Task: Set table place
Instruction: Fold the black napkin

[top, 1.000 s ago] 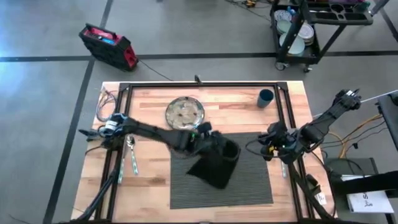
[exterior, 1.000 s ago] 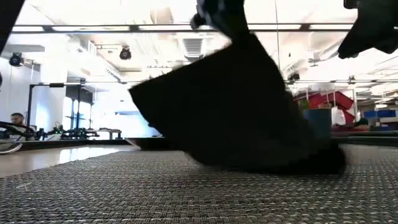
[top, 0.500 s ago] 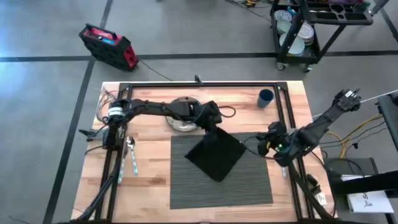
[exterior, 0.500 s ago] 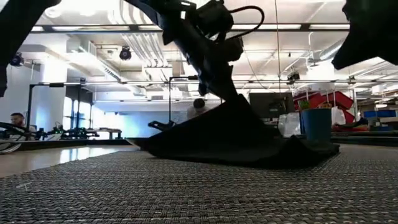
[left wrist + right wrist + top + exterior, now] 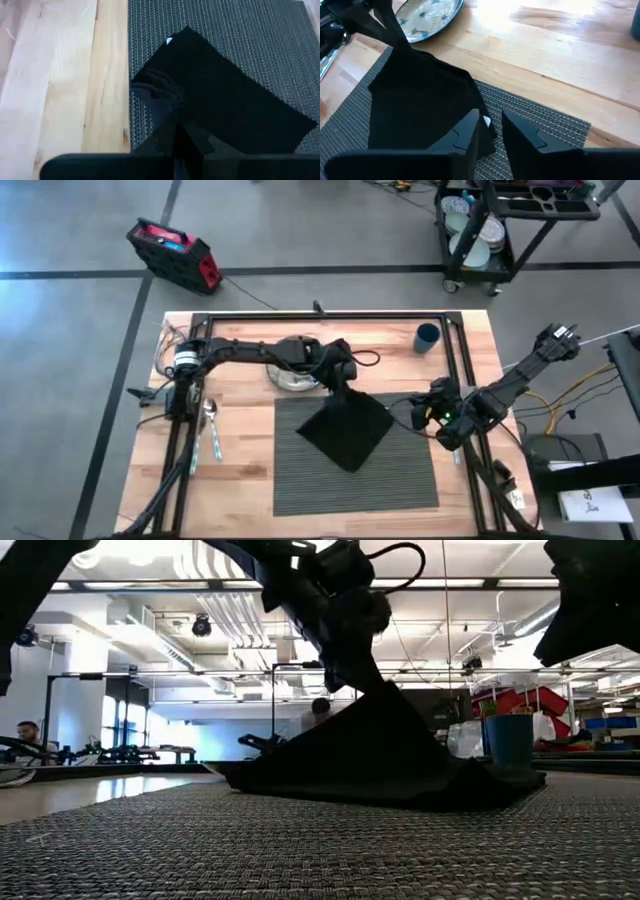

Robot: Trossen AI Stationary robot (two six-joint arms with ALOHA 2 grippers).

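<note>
Pinching 1 corner of the black cloth napkin [image 5: 347,432], the left gripper [image 5: 343,379] holds it raised near the far edge of the ribbed grey placemat [image 5: 300,480], so the cloth peaks there and slopes down flat across the mat. From here that looks like a way to draw it open or drag it off, since the napkin covers the spot the plate should take. The right gripper [image 5: 432,416] waits just beside the napkin's other corner, its 2 fingers slightly apart and empty. The flowered plate [image 5: 290,368] sits on the wooden table [image 5: 240,470] just behind the mat; spoon [image 5: 212,426] and blue cup [image 5: 427,337] lie well apart.
</note>
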